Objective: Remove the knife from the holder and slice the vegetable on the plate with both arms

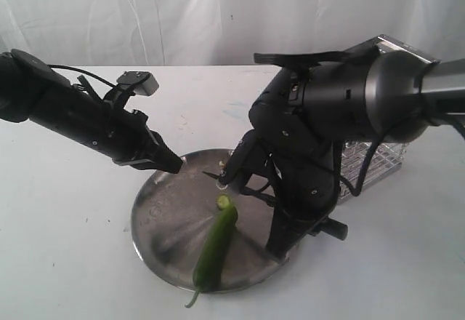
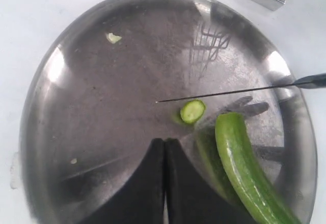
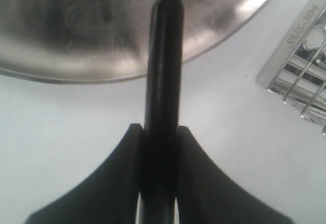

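from my right wrist i read "sus-304" stamped on the flat metal rim of the holder (image 3: 297,34). my left wrist shows another stamp on that rim, too blurred to read.

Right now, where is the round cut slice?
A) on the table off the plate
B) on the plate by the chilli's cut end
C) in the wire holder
B: the slice lies on the plate, close to the cut end of the chilli.
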{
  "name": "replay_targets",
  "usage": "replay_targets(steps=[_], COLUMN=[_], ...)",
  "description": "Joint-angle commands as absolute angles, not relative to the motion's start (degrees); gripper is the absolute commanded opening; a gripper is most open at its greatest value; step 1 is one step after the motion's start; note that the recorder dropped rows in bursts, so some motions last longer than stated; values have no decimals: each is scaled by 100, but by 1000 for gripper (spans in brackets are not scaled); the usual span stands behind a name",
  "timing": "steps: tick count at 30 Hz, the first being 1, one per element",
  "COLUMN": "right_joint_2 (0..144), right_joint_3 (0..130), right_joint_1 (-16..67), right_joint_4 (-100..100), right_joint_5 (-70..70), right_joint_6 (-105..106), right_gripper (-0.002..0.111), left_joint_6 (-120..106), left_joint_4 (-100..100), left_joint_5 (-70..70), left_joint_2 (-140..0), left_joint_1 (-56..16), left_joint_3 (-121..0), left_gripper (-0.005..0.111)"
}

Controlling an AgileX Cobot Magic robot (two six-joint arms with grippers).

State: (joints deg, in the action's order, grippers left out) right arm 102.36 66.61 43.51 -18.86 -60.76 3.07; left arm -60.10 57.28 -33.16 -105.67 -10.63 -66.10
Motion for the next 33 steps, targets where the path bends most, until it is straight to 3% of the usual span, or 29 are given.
replay_targets(steps=[1,16,27,31,33], right_joint_2=[10041,10041,9936,9936,9936], right_joint_3=[6681,6630,5706,5651,5652], right_joint_1=[4355,4626,4626,4626,4626], right_joint_4=[-1640,-978,-446,-460,-477], right_joint_5=[-6067,-6067,-5448,-5448,-5421], right_joint_6=[260,-249,-537,-537,-537], right_gripper=[0,0,0,0,0], left_joint_6=[-5888,-5875,-5875,-5875,-5887], left_joint_4=[5755,5776,5996,6109,6389], left_joint_5=[-3481,-3579,-3714,-3804,-3874], left_joint_2=[-10513,-10513,-10552,-10590,-10643], left_joint_1=[-1039,-1039,-1039,-1108,-1235], left_joint_3=[-6572,-6572,-6572,-6572,-6572], left_gripper=[0,0,0,11,25])
